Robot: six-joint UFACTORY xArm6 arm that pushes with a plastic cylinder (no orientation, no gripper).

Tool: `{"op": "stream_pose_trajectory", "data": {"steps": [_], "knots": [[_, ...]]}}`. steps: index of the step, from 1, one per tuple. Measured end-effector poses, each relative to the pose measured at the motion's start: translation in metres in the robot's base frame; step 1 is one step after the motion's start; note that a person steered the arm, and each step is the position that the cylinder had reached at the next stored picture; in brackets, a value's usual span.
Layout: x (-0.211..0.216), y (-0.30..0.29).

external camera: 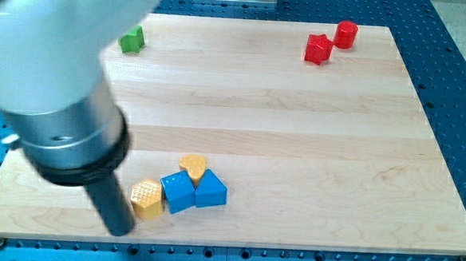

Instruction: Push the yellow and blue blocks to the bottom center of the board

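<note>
Near the view's bottom, left of centre, a yellow hexagonal block (pixel 147 198) touches a blue block (pixel 178 191). A second blue block (pixel 211 190) sits against its right side. A yellow heart-shaped block (pixel 193 166) rests just above the two blue ones. My tip (pixel 121 229) is at the lower left of the cluster, right beside the yellow hexagonal block's left edge. The arm's large grey body (pixel 60 73) hides the board's left part.
A green block (pixel 131 39) lies at the view's top left. A red star-like block (pixel 318 49) and a red cylinder (pixel 346 33) lie at the top right. The wooden board (pixel 296 150) rests on a blue perforated table (pixel 459 94).
</note>
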State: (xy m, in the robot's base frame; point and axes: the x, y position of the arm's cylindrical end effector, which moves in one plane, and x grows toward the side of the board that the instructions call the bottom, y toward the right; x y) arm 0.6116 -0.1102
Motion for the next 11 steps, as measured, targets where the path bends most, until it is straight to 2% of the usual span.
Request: {"op": "stream_pose_trajectory", "data": {"steps": [1,3,6,7,8,9,10,11], "knots": [[-0.016,0.014],[-0.028,-0.05],[-0.036,0.037],[-0.034,0.01],[-0.057,-0.01],[-0.071,-0.004],[-0.064,0.019],[-0.039,0.035]]}}
